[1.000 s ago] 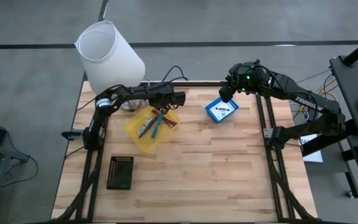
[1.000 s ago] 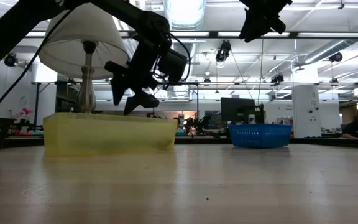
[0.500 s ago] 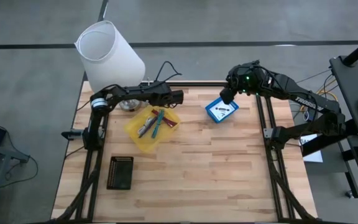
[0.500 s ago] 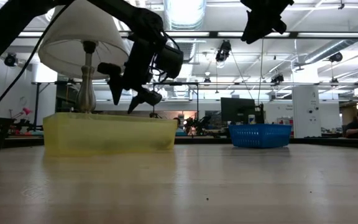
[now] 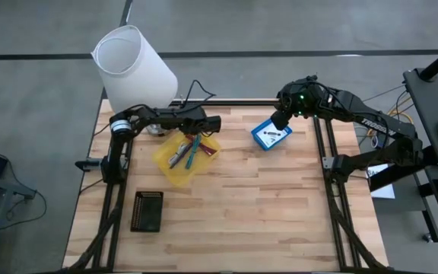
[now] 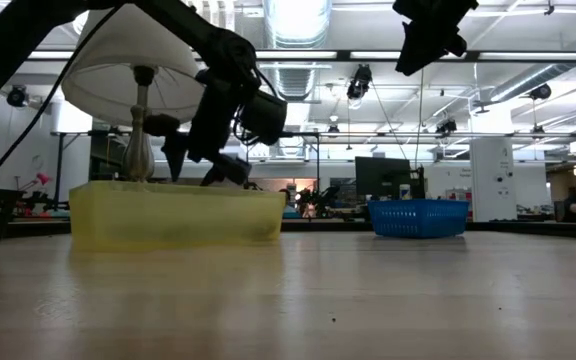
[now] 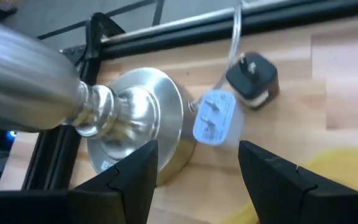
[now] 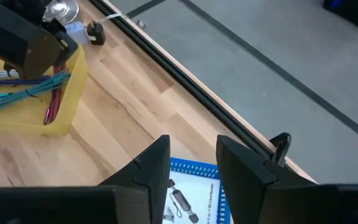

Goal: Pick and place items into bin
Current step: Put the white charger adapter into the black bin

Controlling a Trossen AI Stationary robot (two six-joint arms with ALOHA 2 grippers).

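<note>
The yellow bin [image 5: 166,158] holds a bundle of thin teal ties [image 5: 191,152], a silvery piece [image 5: 175,158] and slim purple and red sticks [image 8: 53,93]. My left gripper [image 7: 197,183] is open and empty. It hangs just above the bin's far end [image 6: 205,172], facing the lamp base [image 7: 142,134]. My right gripper [image 8: 193,168] is also open and empty. It hovers high over the blue bin [image 5: 259,129], where a white packet [image 5: 272,135] lies flat.
A white-shaded lamp [image 5: 134,65] stands at the table's far left corner. Two plug adapters [image 7: 215,118] lie beside its silver base. A black mesh basket [image 5: 147,211] sits near the left edge. Bare wood stretches across the table's middle and near side.
My left gripper has drawn back a little toward the table's left and sunk lower over the yellow bin's far end, staying open. The right gripper has hardly moved.
</note>
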